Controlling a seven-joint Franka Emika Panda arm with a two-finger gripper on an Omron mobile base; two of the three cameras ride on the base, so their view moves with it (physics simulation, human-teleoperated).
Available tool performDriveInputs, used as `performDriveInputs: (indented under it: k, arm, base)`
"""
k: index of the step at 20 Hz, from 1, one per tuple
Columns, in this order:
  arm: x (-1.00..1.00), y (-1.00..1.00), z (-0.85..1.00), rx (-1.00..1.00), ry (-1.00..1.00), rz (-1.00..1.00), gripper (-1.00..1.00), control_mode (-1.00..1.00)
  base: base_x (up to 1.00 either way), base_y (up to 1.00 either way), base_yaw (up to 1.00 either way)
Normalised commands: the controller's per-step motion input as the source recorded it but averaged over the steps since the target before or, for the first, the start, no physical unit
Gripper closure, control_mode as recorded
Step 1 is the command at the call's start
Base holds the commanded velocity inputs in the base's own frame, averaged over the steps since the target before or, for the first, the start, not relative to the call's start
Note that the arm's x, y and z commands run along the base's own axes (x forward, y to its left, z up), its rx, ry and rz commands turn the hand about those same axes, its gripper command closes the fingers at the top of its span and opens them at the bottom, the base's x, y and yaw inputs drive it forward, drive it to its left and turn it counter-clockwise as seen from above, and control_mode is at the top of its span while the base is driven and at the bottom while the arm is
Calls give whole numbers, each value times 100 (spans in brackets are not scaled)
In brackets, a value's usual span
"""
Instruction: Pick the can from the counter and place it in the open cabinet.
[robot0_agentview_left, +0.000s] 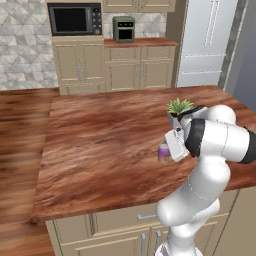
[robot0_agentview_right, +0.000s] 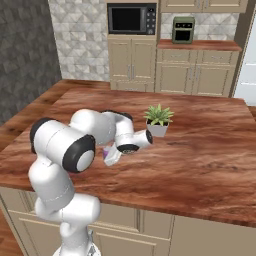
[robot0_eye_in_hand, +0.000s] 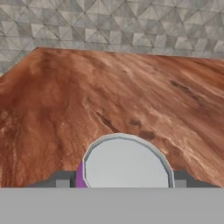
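The purple can (robot0_agentview_left: 163, 152) stands upright on the reddish-brown counter (robot0_agentview_left: 100, 145), near its front right part. My gripper (robot0_agentview_left: 165, 151) reaches in from the right at can height, and in the left base view most of the can shows to the left of the white hand. In the right base view a sliver of the purple can (robot0_agentview_right: 106, 150) shows beside the gripper (robot0_agentview_right: 110, 156). In the hand view the can's silver top (robot0_eye_in_hand: 127, 164) sits between the two dark fingertips (robot0_eye_in_hand: 61, 182), which press against its sides. The open cabinet is out of view.
A small potted plant (robot0_agentview_left: 178, 109) stands on the counter just behind my hand. Wide bare wood stretches to the left and front. Across the room are a microwave (robot0_agentview_left: 75, 19), a toaster oven (robot0_agentview_left: 123, 28) and a fridge (robot0_agentview_left: 205, 40).
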Motion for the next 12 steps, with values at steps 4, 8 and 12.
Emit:
performDriveInputs:
  k: [4, 8, 12]
  arm:
    - [-37, -2, 16, 4, -6, 0, 100, -100]
    - [-50, -6, 58, 7, -6, 0, 100, -100]
    - [-44, 0, 80, 3, -2, 0, 100, -100]
  base:
    - [0, 0, 0]
    - [0, 0, 0]
    - [0, 0, 0]
